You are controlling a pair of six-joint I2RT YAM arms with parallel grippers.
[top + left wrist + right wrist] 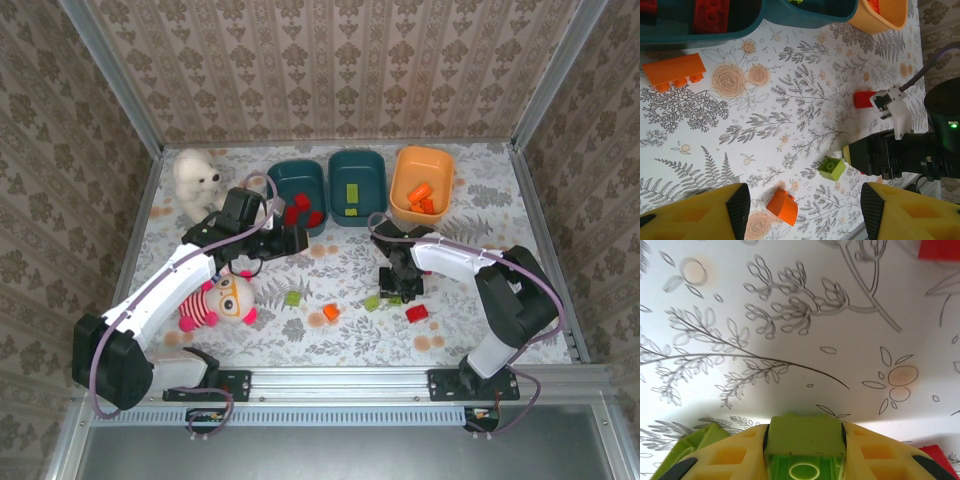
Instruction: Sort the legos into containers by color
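Shows right pincer (805,442) closed on 1 green brick (804,436), close to floral surface (790,315). Looks light, rigid, slick (small too); best gripped across flat sides. Shows left pincer (805,205) parted, empty, beside tub (275,180).

a lab test booth — aluminium frame (112,72), wallpapered panel walls (330,60).

The bottom edge cuts off the green lego (804,436) in the right pincer (805,447).
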